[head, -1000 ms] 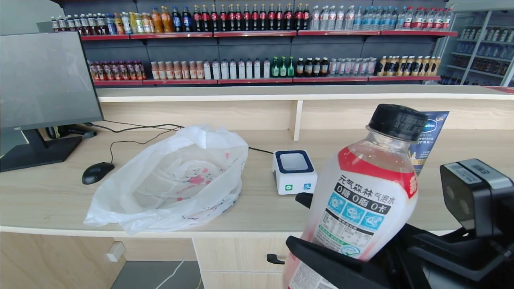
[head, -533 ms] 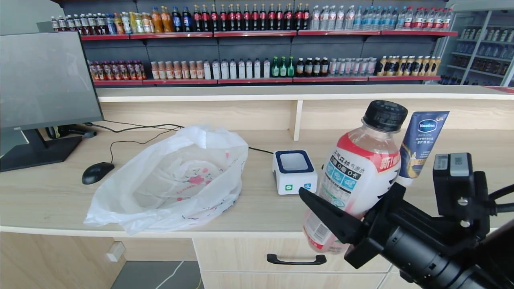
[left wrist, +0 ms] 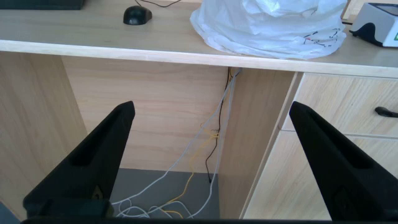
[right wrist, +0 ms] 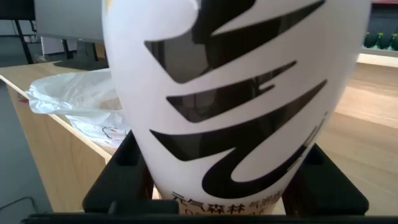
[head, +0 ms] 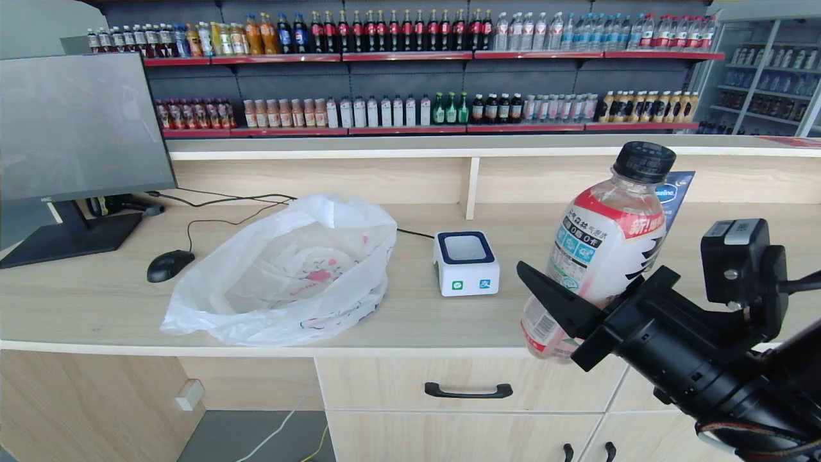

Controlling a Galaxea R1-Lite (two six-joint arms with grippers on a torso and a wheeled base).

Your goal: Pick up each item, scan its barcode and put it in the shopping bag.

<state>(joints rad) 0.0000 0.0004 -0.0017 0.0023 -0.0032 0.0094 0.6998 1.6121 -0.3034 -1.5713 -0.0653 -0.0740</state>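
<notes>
R gripper [head: 598, 296] clamped on bottle [head: 609, 231] nr counter [head: 96, 308] front edge — L gripper [left wrist: 211, 109] spread wide below that edge.

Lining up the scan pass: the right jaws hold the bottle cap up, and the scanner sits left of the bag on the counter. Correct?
No. The scanner sits right of the bag, between it and the bottle, as the head view shows. The rest holds: the right jaws are shut on the bottle, cap up, and the scanner is on the counter.
</notes>
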